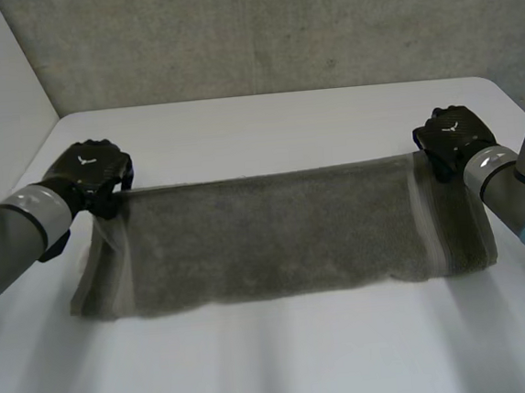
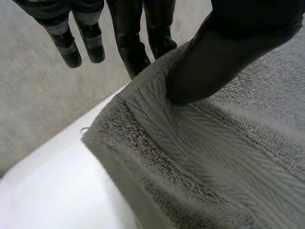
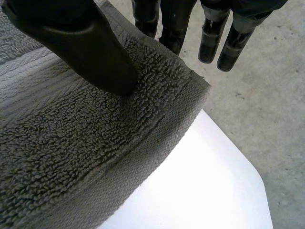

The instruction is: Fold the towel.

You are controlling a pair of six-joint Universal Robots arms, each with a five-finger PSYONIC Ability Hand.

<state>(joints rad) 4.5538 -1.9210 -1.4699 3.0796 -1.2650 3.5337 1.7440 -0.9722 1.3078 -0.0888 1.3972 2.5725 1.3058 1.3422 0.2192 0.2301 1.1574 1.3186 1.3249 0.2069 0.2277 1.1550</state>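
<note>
A grey-green towel (image 1: 275,237) is stretched across the white table (image 1: 286,360), its far edge raised and its near edge resting on the table. My left hand (image 1: 95,174) holds the towel's far left corner. In the left wrist view the thumb (image 2: 214,57) presses the towel (image 2: 214,162) against the fingers (image 2: 136,47) behind it. My right hand (image 1: 450,136) holds the far right corner. In the right wrist view its thumb (image 3: 86,47) pinches the towel (image 3: 81,143) against the fingers (image 3: 171,28) on the other side.
A grey concrete wall (image 1: 266,31) stands behind the table's far edge. Bare tabletop lies in front of the towel and behind it. Grey floor (image 3: 267,95) lies past the table's corner in the right wrist view.
</note>
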